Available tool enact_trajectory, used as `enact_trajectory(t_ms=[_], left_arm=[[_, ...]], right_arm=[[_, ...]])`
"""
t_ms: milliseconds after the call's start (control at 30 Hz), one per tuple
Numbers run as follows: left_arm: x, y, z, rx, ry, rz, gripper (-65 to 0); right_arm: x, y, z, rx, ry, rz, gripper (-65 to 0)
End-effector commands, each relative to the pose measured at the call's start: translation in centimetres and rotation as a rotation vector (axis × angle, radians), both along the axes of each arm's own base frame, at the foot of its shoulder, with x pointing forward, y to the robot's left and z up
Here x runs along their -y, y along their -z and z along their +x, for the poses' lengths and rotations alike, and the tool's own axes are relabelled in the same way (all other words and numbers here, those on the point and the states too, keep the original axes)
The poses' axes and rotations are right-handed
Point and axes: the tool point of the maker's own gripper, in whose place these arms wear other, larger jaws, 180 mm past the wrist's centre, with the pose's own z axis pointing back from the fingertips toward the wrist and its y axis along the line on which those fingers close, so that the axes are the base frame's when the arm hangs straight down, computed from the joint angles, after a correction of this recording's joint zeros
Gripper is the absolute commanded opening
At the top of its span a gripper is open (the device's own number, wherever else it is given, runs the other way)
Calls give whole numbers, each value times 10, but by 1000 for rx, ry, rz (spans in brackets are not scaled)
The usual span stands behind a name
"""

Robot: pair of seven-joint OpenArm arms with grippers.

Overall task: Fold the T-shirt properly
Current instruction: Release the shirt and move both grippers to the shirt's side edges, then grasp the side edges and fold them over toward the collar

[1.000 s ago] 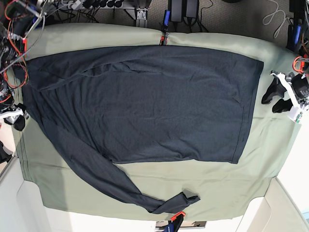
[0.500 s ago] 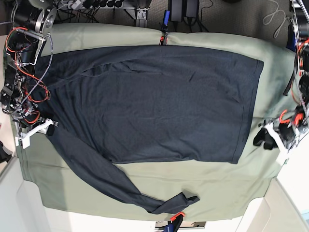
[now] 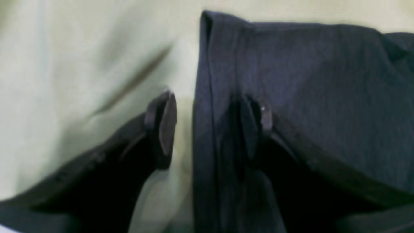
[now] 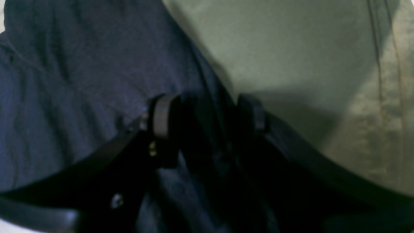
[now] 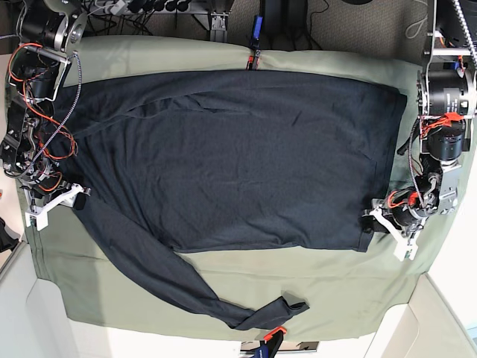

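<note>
The dark navy T-shirt (image 5: 238, 156) lies spread flat on the olive-green table cloth (image 5: 335, 283). One long sleeve (image 5: 171, 276) trails toward the front edge. My left gripper (image 5: 367, 224) is at the shirt's lower right hem corner. In the left wrist view it (image 3: 212, 127) is open, with the folded hem (image 3: 207, 97) between its fingers. My right gripper (image 5: 77, 195) is at the shirt's left edge, where the sleeve starts. In the right wrist view it (image 4: 207, 118) is open, with the fabric edge (image 4: 213, 97) between its fingers.
Cables and power gear (image 5: 149, 7) line the back edge. A red-black clamp (image 5: 252, 60) holds the cloth at the back and another clamp (image 5: 272, 335) at the front. White panels (image 5: 440, 321) flank the front corners.
The left arm has come in from the cloth's right side to the shirt's lower hem corner. The right arm came onto the shirt's left edge a second ago and has since held still.
</note>
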Motion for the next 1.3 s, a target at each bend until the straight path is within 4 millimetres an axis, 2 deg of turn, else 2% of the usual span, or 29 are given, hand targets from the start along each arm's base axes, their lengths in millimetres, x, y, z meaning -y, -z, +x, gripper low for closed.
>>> enact_trajectory(t_ms=[0, 100, 267, 400, 467, 533, 633, 667, 767, 933, 1267], left_arm=[[-1, -19, 14, 44, -2, -7, -305], [5, -21, 16, 57, -2, -35, -305], [25, -24, 13, 65, 101, -85, -312], [27, -27, 16, 77, 96, -101, -401], [27, -32, 20, 91, 93, -106, -433], [26, -40, 25, 107, 90, -109, -459], [27, -49, 32, 128, 89, -115, -533], [27, -51, 33, 131, 89, -115, -562], [26, -51, 34, 132, 89, -113, -648], [24, -51, 33, 128, 88, -109, -650], [-6, -67, 25, 108, 62, -88, -650]], right_arm=[[7, -14, 10, 31, 4, -12, -365], [7, -15, 10, 33, 5, -7, -365], [5, -15, 10, 38, -4, -6, -366], [5, -18, 13, 60, -8, -6, -373], [5, -20, 14, 67, -7, -6, -427], [5, -21, 15, 70, -7, -6, -515], [5, -21, 15, 68, -7, -7, -630], [5, -21, 15, 68, -7, -7, -650], [5, -21, 15, 69, -8, -7, -650], [0, -25, 16, 85, -50, -8, -650], [0, -43, 20, 109, -72, -42, -650]])
